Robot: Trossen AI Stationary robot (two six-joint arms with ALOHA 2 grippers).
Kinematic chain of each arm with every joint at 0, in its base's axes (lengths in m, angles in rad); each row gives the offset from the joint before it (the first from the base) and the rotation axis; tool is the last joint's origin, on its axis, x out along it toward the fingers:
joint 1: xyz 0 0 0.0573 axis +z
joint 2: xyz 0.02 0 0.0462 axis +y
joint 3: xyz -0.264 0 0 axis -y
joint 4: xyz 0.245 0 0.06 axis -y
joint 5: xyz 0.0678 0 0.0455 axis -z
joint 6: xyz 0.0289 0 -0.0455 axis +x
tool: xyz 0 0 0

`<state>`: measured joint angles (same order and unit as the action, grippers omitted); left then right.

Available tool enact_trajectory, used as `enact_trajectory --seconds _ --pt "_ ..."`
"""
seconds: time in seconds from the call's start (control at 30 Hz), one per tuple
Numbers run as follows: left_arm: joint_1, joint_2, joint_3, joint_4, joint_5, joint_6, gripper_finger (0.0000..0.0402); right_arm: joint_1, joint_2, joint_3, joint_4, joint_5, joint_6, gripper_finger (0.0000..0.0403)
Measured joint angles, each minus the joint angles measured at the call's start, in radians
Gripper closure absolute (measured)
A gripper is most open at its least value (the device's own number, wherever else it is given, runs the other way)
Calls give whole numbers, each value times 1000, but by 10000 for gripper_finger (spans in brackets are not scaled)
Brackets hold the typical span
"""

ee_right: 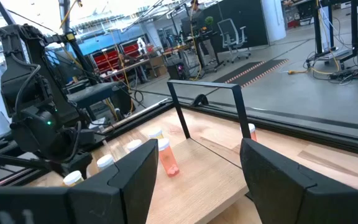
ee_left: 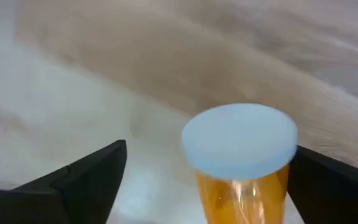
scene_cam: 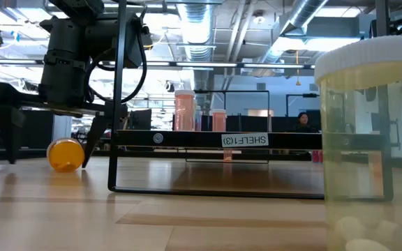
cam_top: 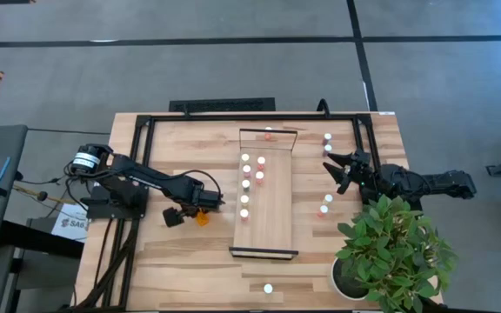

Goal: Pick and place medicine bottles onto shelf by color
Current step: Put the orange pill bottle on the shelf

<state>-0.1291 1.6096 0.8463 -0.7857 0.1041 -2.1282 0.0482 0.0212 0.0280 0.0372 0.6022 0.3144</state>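
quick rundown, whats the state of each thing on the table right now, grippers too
left gripper: open, fingers either side of the orange bottle
orange bottle: on its side on the table, left of the shelf
shelf: standing on the table, several white-capped bottles upright on it
right gripper: open, empty, right of the shelf

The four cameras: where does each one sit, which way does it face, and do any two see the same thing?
High view: above the table, looking straight down on the shelf; both arms show.
Low view: at tabletop height, looking level across; the left arm hangs over an orange bottle lying on its side.
Left wrist view: on the left arm, looking past its open fingers at that orange bottle.
Right wrist view: on the right arm, looking between its open fingers across the shelf.
Shared: the orange bottle, also in the high view.
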Motion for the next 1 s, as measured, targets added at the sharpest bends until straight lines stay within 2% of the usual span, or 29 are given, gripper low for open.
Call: enact_trajectory --seconds 0.1,0.23,0.43,1.0 --pt "0 0 0 3 -5 -112 5 0 0 0 0 0 0 152" --pt "1 0 0 -1 -49 -185 12 0 0 0 0 0 0 152" --pt "-1 -1 0 8 -35 -210 35 0 0 0 0 0 0 152" --pt "-1 -2 1 35 -39 -156 184 0 0 0 0 0 0 152"
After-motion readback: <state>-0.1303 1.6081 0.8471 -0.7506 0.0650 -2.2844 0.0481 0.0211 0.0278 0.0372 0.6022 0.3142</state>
